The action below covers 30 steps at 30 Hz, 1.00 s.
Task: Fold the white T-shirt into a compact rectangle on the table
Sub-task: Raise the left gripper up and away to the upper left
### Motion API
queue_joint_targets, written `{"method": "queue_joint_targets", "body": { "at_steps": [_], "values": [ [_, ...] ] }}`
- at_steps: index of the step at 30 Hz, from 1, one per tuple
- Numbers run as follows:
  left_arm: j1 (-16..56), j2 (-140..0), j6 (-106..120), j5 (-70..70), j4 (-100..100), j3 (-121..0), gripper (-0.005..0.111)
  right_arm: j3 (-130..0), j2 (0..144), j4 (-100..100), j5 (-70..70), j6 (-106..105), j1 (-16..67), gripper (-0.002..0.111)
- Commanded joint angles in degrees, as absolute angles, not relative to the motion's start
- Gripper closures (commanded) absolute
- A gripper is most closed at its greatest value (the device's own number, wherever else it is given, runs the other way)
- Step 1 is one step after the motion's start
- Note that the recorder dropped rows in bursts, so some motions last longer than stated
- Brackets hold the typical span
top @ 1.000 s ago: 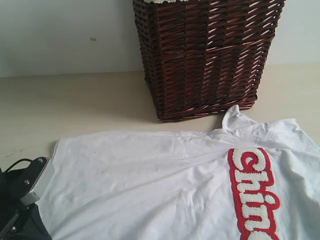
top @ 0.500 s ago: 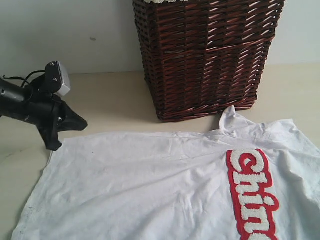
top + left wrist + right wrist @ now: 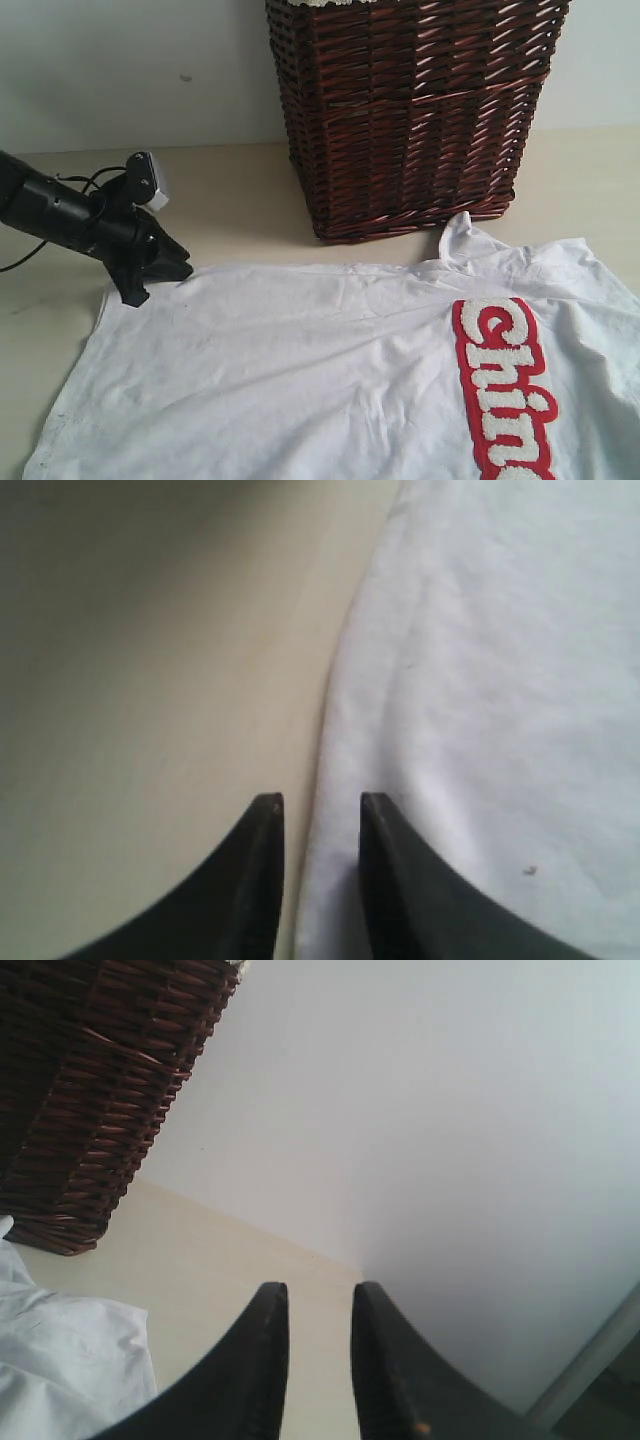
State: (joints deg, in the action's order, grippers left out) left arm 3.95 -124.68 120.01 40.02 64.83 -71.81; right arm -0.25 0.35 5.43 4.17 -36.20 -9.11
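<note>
white t-shirt (image 3: 300, 370) lies spread flat on the table (image 3: 220, 200), near side of the wicker basket (image 3: 410, 120). left gripper (image 3: 160, 280) sits at its far-left corner, jaws parted, clamping nothing. right gripper (image 3: 318, 1290) hangs raised, jaws narrowly parted, empty. fabric judged thin, light, limp; pinch at corners.

One white T-shirt (image 3: 300, 370), one wicker basket (image 3: 410, 110), one table (image 3: 230, 190), two grippers (image 3: 318, 802) (image 3: 318, 1292).

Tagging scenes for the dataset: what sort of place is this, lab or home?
Likely a staged indoor tabletop setup rather than a lived-in room: a beige table against a plain pale wall, with a white T-shirt spread out and a dark wicker basket behind it.
</note>
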Motion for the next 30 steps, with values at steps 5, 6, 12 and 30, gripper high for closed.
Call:
{"method": "queue_joint_targets", "body": {
  "at_steps": [5, 6, 12, 30],
  "values": [
    [5.3, -126.1, 120.2, 25.9, 70.4, -73.4, 0.100, 0.0, 0.0, 5.2, 4.2, -35.7, -9.3, 0.084],
    [5.3, -126.6, 120.2, 26.4, 70.5, -74.0, 0.104, 0.0, 0.0, 5.2, 4.2, -35.7, -9.3, 0.084],
    [5.3, -126.4, 119.3, 26.6, 74.3, -74.6, 0.107, 0.0, 0.0, 5.2, 4.2, -35.7, -9.3, 0.084],
    [3.2, -88.5, 102.2, 13.7, 94.2, -74.6, 0.107, 0.0, 0.0, 5.6, 4.2, -35.6, -9.3, 0.084]
  ]
}}
